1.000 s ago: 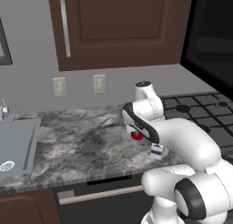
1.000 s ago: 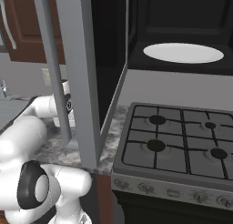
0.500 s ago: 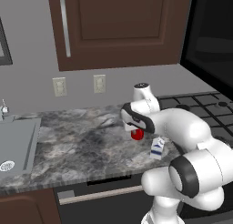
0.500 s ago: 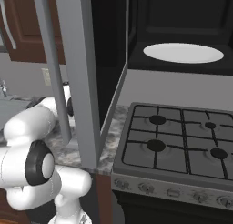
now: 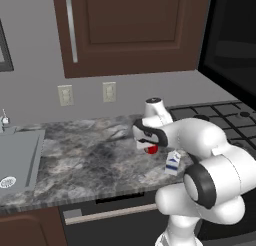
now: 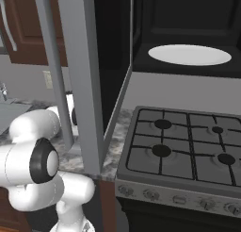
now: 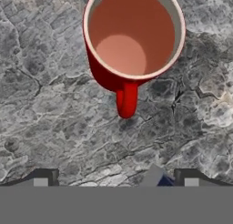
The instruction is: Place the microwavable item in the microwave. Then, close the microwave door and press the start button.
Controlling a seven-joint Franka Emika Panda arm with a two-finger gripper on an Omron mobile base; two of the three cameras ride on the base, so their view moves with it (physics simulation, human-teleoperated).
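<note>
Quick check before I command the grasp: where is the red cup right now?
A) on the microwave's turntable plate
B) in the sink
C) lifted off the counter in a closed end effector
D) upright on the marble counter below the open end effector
D: the red cup stands upright on the marble counter, with the end effector open above it and touching nothing.

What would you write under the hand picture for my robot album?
Open gripper looks down into an empty red cup standing on the grey marble counter.
</note>
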